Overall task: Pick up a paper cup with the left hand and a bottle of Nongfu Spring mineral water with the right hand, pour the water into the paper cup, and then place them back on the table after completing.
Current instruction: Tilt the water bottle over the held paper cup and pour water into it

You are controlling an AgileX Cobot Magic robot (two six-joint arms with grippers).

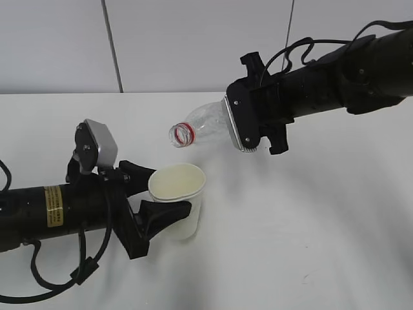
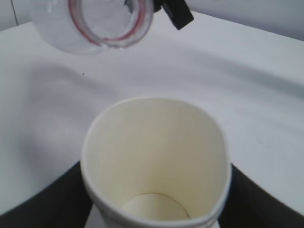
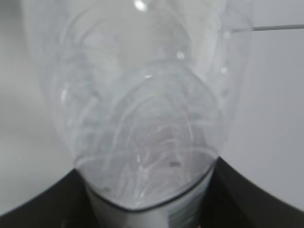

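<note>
Exterior view, lower left of the frame: the left hand (image 1: 159,203) has its black fingers closed around the paper cup (image 1: 178,200), squeezing the rim slightly oval. The cup sits upright, its bottom at or just over the white surface (image 1: 310,219) (contact is hard to tell). At upper right, the right hand (image 1: 248,123) clasps the clear bottle (image 1: 200,126), tipped with its red-ringed mouth just above the cup's rim. No water is visible pouring.

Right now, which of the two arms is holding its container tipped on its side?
The right hand: its clear bottle lies nearly horizontal, mouth toward the paper cup, which the yellow-labelled arm's fingers hold upright.
</note>
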